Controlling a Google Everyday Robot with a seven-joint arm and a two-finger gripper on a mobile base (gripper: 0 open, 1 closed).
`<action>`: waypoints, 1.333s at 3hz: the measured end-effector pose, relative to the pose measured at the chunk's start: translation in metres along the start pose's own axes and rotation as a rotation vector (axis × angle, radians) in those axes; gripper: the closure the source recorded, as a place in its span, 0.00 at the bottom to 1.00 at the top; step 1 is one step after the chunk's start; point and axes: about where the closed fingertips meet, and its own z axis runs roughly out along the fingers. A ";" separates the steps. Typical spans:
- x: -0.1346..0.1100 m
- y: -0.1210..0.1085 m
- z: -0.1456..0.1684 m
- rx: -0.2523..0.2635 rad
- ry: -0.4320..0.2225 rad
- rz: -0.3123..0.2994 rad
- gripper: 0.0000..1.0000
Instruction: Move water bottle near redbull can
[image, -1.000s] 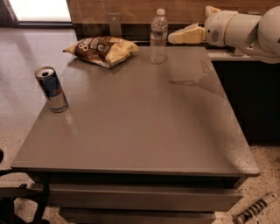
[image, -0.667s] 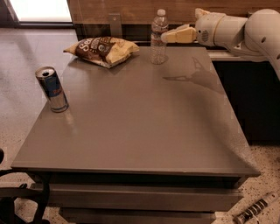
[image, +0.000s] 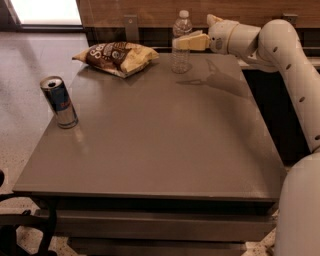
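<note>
The water bottle (image: 180, 60), clear with a white cap, stands upright at the far edge of the grey table (image: 165, 140). My gripper (image: 180, 41) has reached in from the right at the bottle's mid height. Its pale near finger (image: 192, 41) crosses in front of the bottle, and the gripper is open around it. The redbull can (image: 59, 101), silver and blue, stands upright near the table's left edge, far from the bottle.
A brown and yellow chip bag (image: 117, 56) lies at the far left of the table, just left of the bottle. My white arm (image: 287, 65) curves down the right side. A wooden wall panel (image: 150, 10) runs behind the table.
My gripper has moved left from the table's far right corner up to the water bottle. The bottle, the can and the chip bag have not moved.
</note>
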 end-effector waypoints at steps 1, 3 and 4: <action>0.014 -0.001 0.012 -0.014 -0.016 0.040 0.02; 0.021 0.001 0.018 -0.021 -0.008 0.062 0.46; 0.022 0.003 0.021 -0.026 -0.008 0.063 0.70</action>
